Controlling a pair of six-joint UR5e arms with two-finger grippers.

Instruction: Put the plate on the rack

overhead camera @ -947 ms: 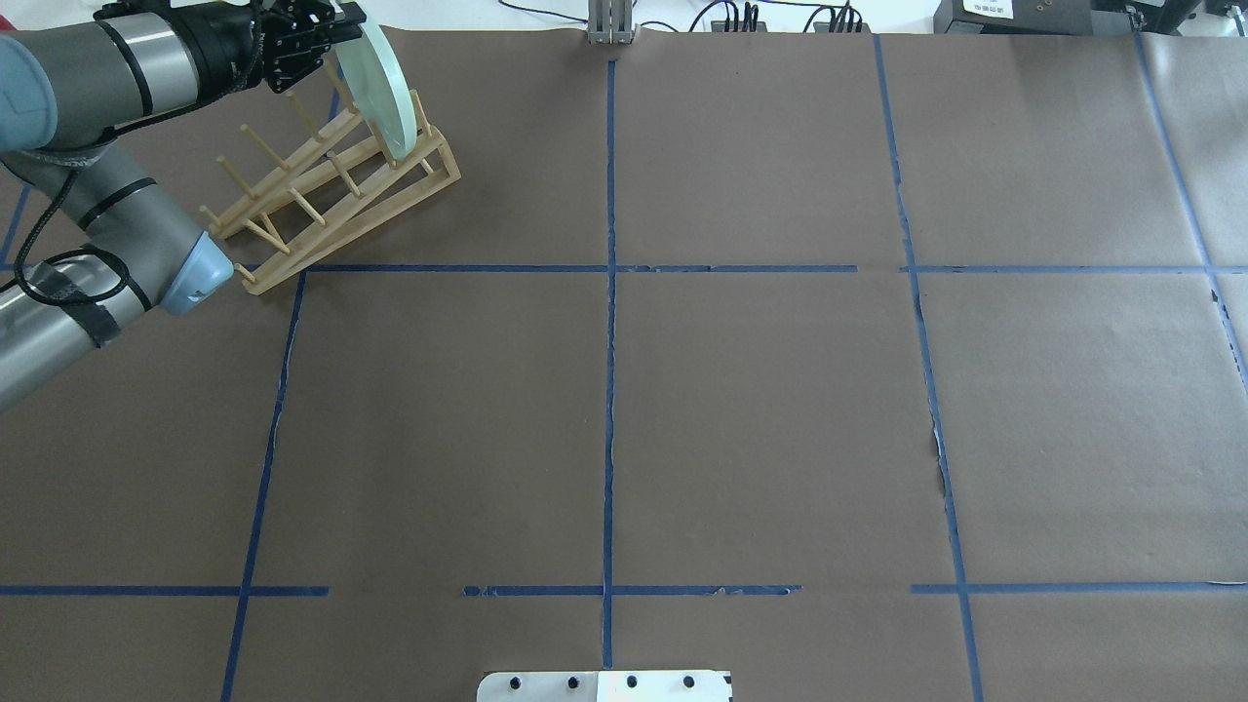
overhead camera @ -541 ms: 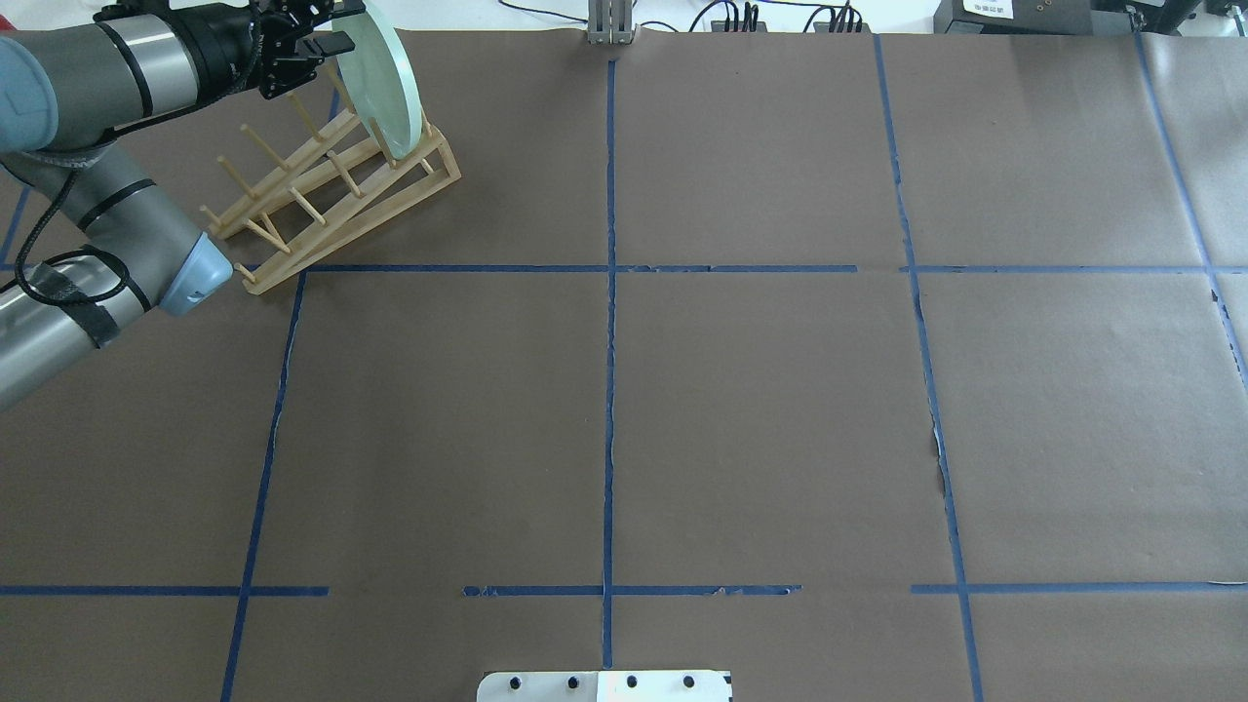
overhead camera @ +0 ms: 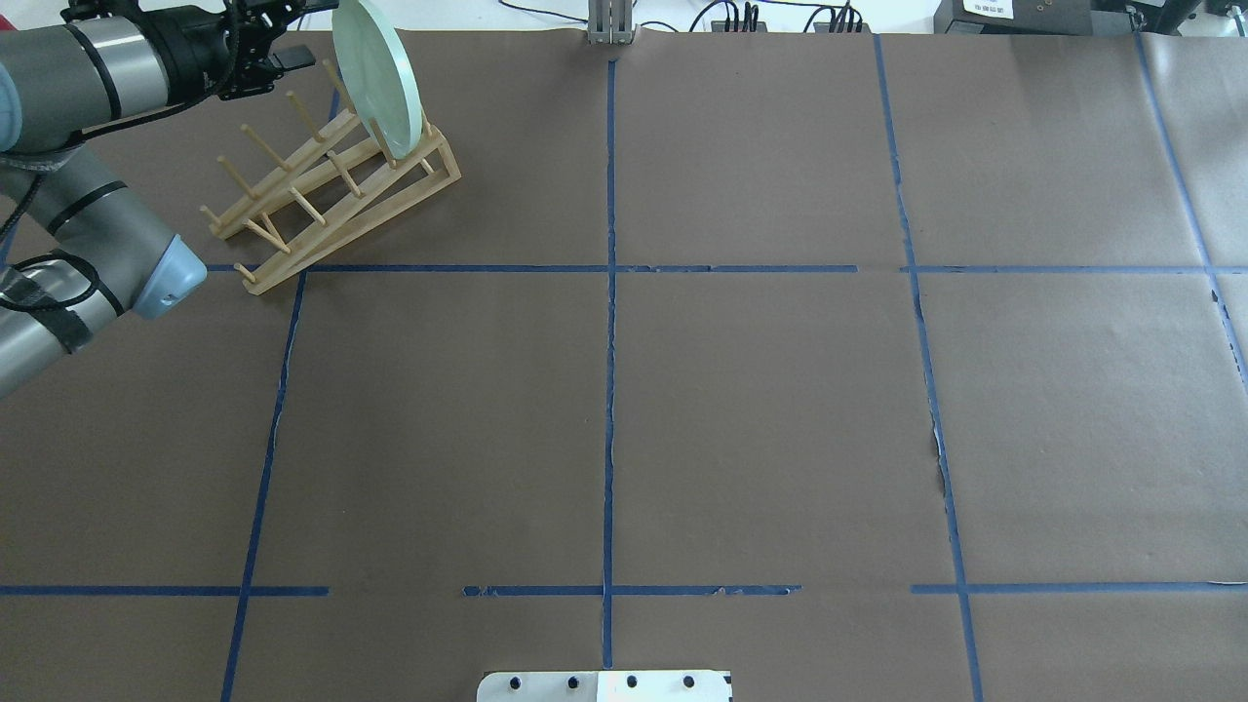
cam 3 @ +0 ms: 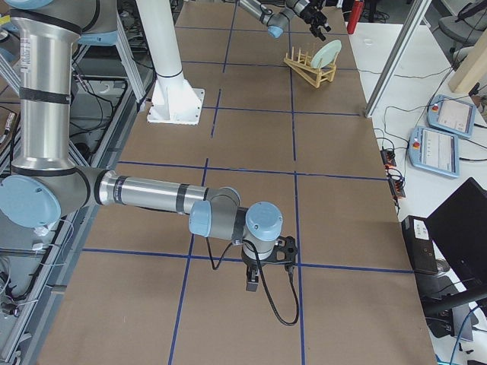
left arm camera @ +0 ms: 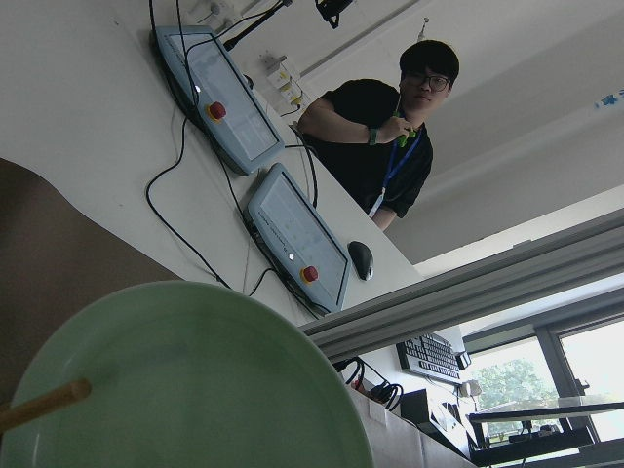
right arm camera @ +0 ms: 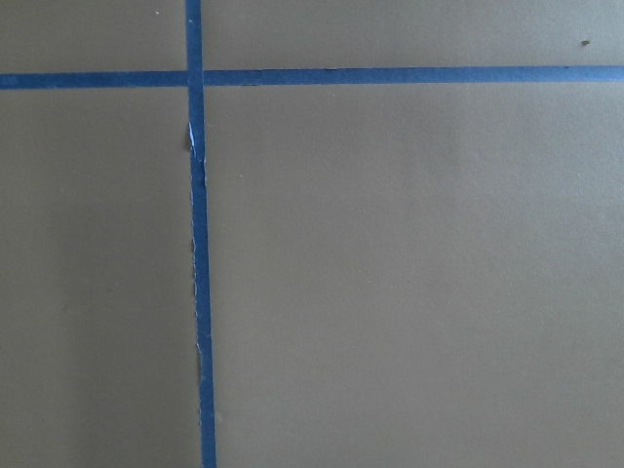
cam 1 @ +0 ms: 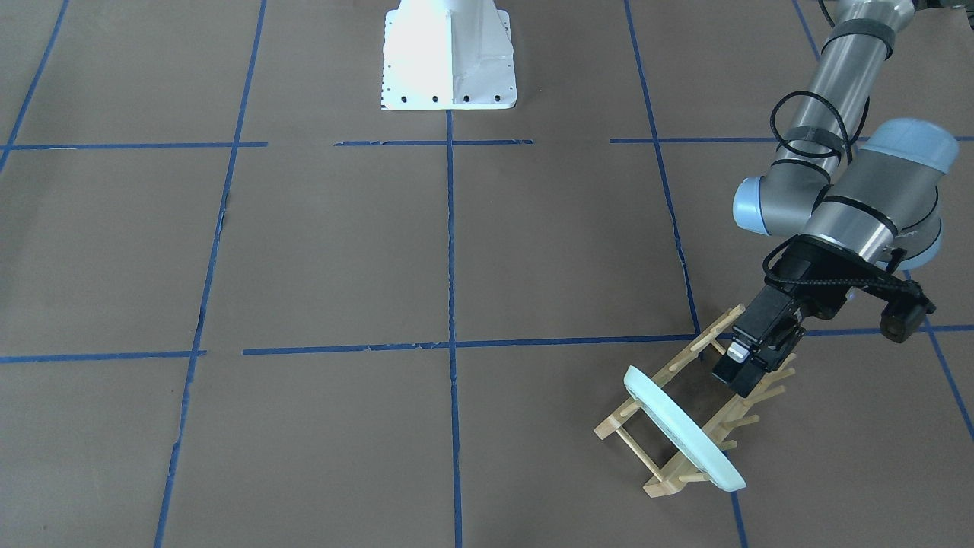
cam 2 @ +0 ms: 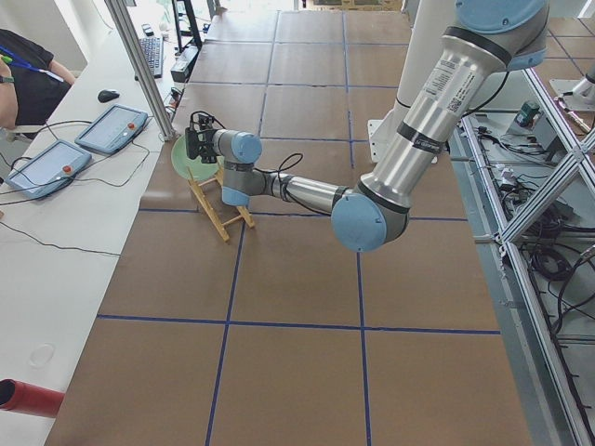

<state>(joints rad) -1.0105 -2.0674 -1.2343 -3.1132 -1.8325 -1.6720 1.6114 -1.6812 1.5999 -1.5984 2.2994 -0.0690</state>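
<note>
**Plate Stands in the Rack, Clear of the Left Jaws**

Seen from overhead, the plate (overhead camera: 378,78) stands on edge between the pegs at the rack's (overhead camera: 390,213) 1 o'clock end, in the 11 o'clock corner of the table (overhead camera: 682,390). The left gripper (cam 1: 744,373) hangs at the plate's 9 o'clock, apart from it. Its jaws look spread and empty. The right gripper (cam 3: 255,280) hangs low over the table, but its jaw state cannot be told.

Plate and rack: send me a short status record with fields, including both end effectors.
plate: standing on edge in the rack, at the end farthest from the robot
rack: on the table, far left corner
left end effector: open, beside the plate, not touching it
right end effector: low over the table; open or shut cannot be told
task: plate appears placed
</note>
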